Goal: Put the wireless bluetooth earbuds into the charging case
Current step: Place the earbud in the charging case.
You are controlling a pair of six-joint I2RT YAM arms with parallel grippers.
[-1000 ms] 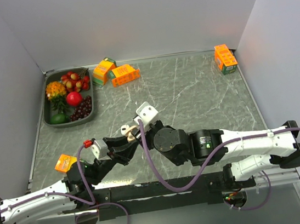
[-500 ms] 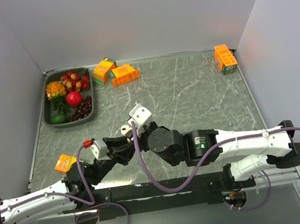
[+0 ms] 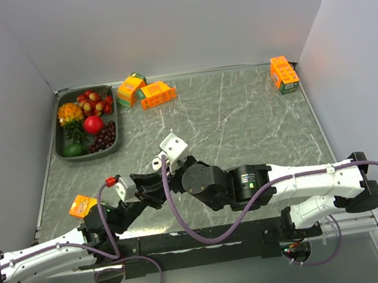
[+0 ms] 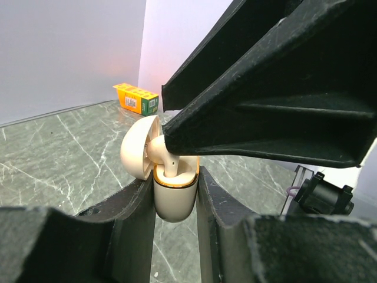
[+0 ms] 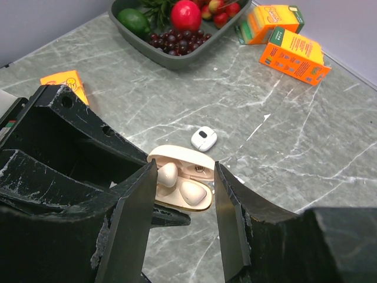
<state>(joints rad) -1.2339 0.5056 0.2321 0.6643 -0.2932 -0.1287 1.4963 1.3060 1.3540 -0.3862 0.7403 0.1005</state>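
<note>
A: What sits on the grey marbled desk (image 3: 242,120)?
B: A tray (image 3: 58,139) of fruit in the far left corner, with two orange boxes (image 3: 131,89) (image 3: 157,94) beside it along the far edge. A third box (image 3: 283,74) is in the far right corner.
A: Nearer?
B: A small orange packet (image 3: 82,206) by the left edge, and a white earbud (image 5: 204,138) mid-desk.

Grey marbled table (image 3: 255,115) boxed by plain pale walls (image 3: 180,24); lighting seems even.
</note>
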